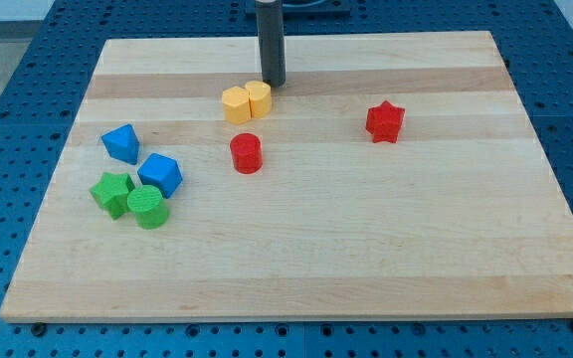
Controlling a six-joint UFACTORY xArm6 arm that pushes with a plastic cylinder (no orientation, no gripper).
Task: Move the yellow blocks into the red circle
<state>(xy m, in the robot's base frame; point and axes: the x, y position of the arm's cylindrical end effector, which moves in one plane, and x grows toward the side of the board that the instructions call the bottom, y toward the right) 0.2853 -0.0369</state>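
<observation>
Camera view: my tip (274, 84), a bare rod end effector grasping nothing, sits at upper centre just above-right of the two touching yellow blocks (245, 102). The red cylinder (247, 154) lies just below them. Pushing off-centre, I judge the pair could split or knock it aside. The red star (385, 121) stands well right on the bench (386, 249).

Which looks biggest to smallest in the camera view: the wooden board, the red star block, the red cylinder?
1. The wooden board, by far.
2 and 3. The red star block and the red cylinder look about alike; I would not rank them, since the cylinder sits slightly nearer the view's bottom.
</observation>
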